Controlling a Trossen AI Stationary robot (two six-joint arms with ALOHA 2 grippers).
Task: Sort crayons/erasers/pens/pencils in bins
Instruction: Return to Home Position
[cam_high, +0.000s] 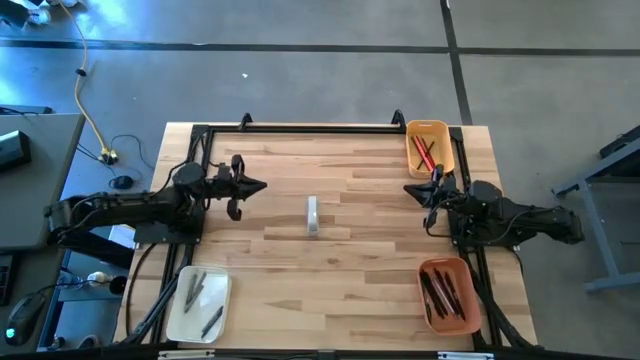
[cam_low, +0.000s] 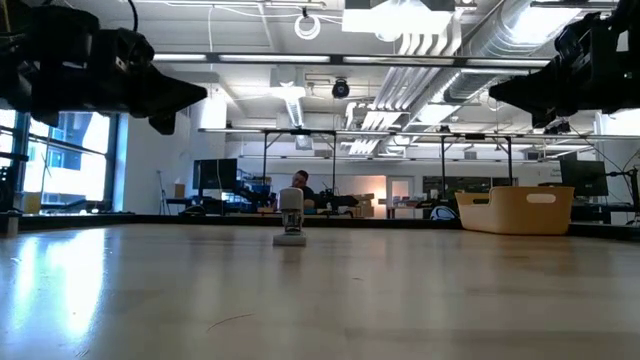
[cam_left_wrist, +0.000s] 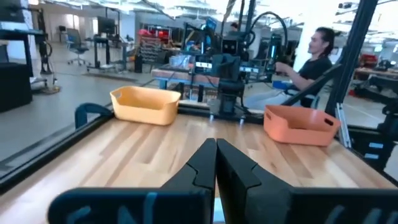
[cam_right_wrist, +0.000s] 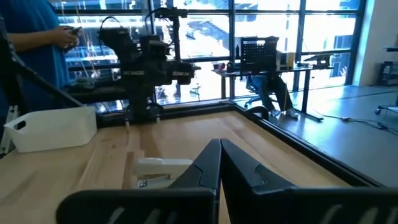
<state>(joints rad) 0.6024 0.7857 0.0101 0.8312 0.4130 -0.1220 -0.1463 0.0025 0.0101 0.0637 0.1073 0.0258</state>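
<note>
Left gripper (cam_high: 260, 186) and right gripper (cam_high: 409, 188) raised, well apart, jaws closed on nothing. Between them, white block (cam_high: 313, 216): judged light, firm, non-slip; best pinched across narrow width.

You cannot tell what the small white thing (cam_high: 313, 215) in the middle of the table (cam_high: 370, 200) is, and the dark sticks (cam_high: 212, 320) in the white bin (cam_high: 180, 322) are too small for you to name.
</note>
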